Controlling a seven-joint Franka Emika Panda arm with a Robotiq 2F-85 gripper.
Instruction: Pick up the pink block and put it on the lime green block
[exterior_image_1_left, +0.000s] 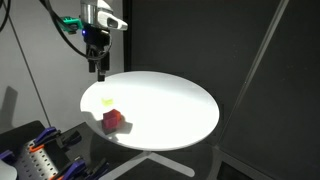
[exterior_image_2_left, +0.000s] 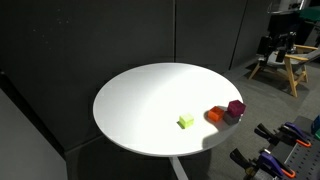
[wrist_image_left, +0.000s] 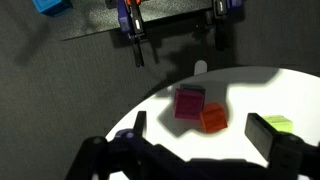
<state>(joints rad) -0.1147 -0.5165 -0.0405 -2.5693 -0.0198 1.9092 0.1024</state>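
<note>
The pink block sits on the white round table near its edge, touching a small orange cube. It shows in both exterior views. The lime green block stands a little apart from them; it also shows in an exterior view and, partly hidden behind a finger, in the wrist view. My gripper is open and empty. It hangs well above the table's rim, away from the blocks. In the wrist view the open fingers frame the pink and orange cubes from high above.
The round table stands on a single pedestal. A rack with purple and orange clamps stands close beside the table near the blocks, also seen in an exterior view. A wooden chair stands further off. Dark panels surround the scene.
</note>
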